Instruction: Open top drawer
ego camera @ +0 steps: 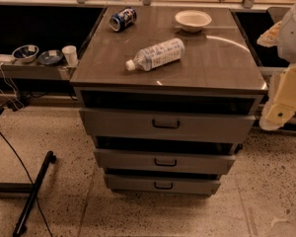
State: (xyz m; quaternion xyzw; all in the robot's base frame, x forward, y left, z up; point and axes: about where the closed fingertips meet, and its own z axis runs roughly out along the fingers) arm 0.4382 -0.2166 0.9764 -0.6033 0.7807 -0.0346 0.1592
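The top drawer is the widest of three grey drawers in a cabinet at the centre of the camera view. Its flat front carries a small dark loop handle in the middle. A dark gap shows above its front. Two shorter drawers, the middle one and the bottom one, sit below it. My gripper, cream and white, hangs at the right edge of the view, beside the cabinet's right side but higher than the cabinet top. It is apart from the handle and holds nothing that I can see.
On the cabinet top lie a plastic water bottle, a blue can on its side and a white bowl. A low shelf on the left holds two bowls and a cup. A black stand and cables lie on the floor at the left.
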